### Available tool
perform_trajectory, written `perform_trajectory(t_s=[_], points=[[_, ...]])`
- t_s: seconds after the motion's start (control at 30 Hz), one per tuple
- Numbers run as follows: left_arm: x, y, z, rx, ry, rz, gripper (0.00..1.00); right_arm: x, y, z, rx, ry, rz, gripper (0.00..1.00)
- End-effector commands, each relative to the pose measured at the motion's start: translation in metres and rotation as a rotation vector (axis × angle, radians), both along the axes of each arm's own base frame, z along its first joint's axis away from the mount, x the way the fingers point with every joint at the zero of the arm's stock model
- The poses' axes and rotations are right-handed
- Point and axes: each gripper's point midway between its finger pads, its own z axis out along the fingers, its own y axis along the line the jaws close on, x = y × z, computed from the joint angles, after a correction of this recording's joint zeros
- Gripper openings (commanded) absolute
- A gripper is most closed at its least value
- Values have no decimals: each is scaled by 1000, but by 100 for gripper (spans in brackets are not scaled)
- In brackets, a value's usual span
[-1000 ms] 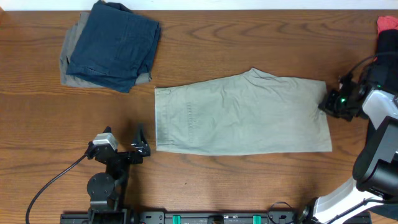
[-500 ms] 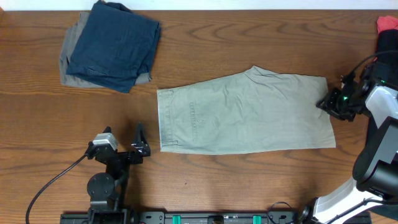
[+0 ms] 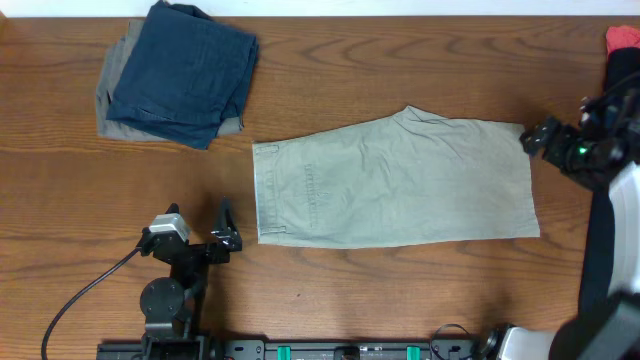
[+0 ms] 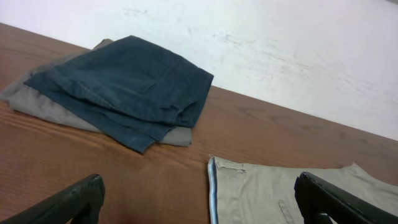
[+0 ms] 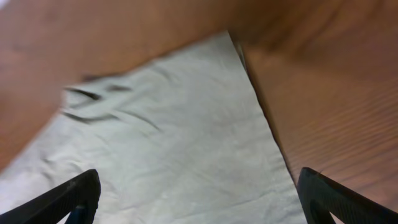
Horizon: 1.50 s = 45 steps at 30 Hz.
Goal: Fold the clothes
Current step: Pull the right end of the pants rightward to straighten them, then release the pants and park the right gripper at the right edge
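Observation:
The pale khaki-green shorts point(image 3: 400, 180) lie flat across the middle of the table, waistband to the left and leg hem to the right. My right gripper point(image 3: 540, 137) hovers open just off the hem's far right corner. In the right wrist view the wrinkled cloth point(image 5: 174, 143) fills the gap between the spread jaws of the gripper point(image 5: 199, 199), which holds nothing. My left gripper point(image 3: 227, 226) stands open beside the waistband's near corner and is empty. In the left wrist view it point(image 4: 199, 199) spans the waistband edge point(image 4: 214, 186). Folded navy and grey clothes point(image 3: 180, 75) are stacked at the far left.
The folded stack point(image 4: 118, 81) sits near the table's far edge by a white wall. A red item point(image 3: 622, 38) lies at the far right corner. The left arm's base and cable point(image 3: 165, 300) stand at the front left.
My right gripper has opened and let go of the shorts' hem, then drawn back to the right and farther away. The shorts shifted slightly to the right before the release. The left arm has not moved.

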Motion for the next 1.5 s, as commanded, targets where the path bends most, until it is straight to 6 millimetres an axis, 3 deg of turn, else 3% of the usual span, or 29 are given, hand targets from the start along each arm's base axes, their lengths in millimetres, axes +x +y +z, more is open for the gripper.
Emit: perform_trajectory(t_s=[0.0, 0.17, 0.47, 0.77, 1.0, 1.47], points=[[-1, 0, -15, 5, 45, -3, 98, -3, 4, 28, -23, -69, 2, 99], [-1, 0, -15, 5, 45, -3, 98, -16, 10, 45, -34, -92, 2, 99], [-1, 0, -15, 5, 45, -3, 98, -18, 8, 45, -50, -89, -4, 99], [-1, 0, -15, 5, 45, -3, 98, -34, 2, 33, -85, 1, -27, 99], [-1, 0, -15, 5, 45, -3, 98, -48, -30, 28, -286, 88, -60, 99], [-1, -1, -15, -11, 45, -7, 98, -49, -31, 28, -290, 90, -62, 99]])
